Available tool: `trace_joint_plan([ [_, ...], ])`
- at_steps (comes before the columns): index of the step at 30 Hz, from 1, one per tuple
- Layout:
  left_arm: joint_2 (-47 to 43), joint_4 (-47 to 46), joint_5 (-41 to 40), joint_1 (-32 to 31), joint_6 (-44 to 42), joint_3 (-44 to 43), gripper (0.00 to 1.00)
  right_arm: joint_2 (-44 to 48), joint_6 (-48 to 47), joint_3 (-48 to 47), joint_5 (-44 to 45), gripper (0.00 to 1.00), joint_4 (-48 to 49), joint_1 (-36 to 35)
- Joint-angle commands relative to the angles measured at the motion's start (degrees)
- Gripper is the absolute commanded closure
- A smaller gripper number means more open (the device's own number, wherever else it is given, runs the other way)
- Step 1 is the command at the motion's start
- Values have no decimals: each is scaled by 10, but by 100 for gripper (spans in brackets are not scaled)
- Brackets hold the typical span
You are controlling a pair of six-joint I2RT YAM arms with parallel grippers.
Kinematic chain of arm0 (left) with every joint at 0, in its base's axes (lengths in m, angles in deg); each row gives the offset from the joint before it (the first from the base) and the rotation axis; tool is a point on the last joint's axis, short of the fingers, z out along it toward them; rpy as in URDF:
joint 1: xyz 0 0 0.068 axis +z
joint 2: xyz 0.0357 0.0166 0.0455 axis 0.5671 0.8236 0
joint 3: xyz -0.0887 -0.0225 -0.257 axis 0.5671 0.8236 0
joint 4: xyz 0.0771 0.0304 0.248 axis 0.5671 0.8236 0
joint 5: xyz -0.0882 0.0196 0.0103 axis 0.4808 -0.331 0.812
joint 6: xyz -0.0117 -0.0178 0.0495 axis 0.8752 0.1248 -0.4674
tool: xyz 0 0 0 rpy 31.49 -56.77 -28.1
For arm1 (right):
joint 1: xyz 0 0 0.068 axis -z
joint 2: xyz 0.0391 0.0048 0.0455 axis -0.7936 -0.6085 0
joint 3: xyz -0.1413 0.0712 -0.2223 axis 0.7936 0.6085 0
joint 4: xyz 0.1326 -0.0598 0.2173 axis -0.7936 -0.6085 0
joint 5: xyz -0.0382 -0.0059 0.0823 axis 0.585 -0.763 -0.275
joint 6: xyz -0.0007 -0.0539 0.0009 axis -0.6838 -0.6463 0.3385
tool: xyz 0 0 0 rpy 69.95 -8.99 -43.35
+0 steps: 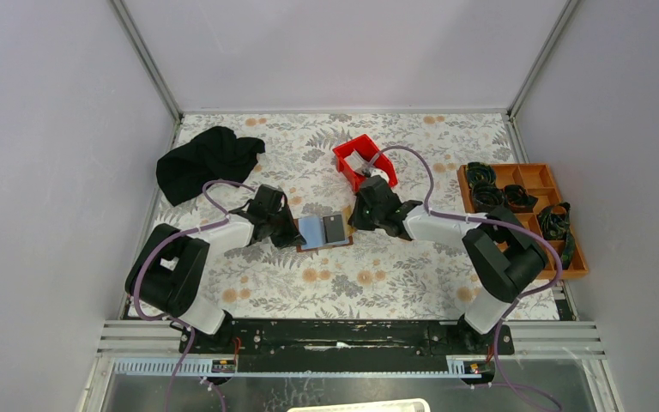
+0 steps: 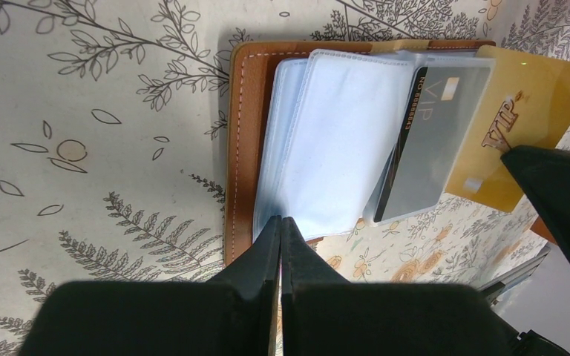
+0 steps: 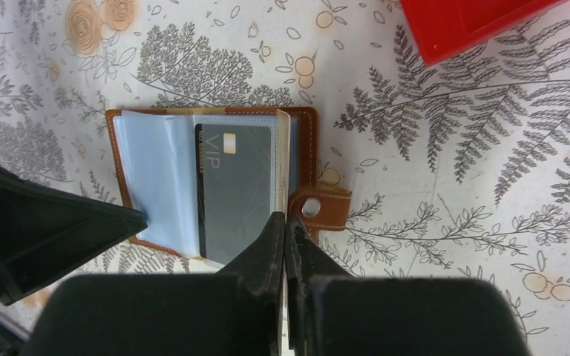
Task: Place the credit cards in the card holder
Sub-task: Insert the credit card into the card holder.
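**Gold card edge-on at the holder's clasp side, right claw on it**

I had the right gripper [image 3: 286, 231] pinched tight on the gold card [image 2: 523, 104]. In the right wrist view the card ran straight up the frame from the fingertips, seen edge-on, in line with the clasp-side edge of the card holder [image 3: 306, 126].

The holder lay open and flat at the centre of the top view, between both claws, with its tab clasp [image 3: 325, 208] just right of my fingertips. A grey card [image 3: 236, 185] sat in a clear sleeve [image 2: 341, 141], just left of the gold one.

The left gripper [image 2: 280, 236] was closed too, tips at the sleeves' lower edge in its own view. I couldn't tell whether it nipped a sleeve or only pressed.

My read: the gold card needed to go leftward in the right wrist frame into a pocket. That made it the right arm's job, with the left steadying.
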Motion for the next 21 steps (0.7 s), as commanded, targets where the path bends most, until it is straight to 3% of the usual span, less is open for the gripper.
trace_joint_plan([
  [1,15,50,-27,-3,-21,-5,100,19,11,25,-40,100,14,2],
  [21,22,57,-29,-3,-16,-11,100,40,0,-36,-71,100,37,1],
])
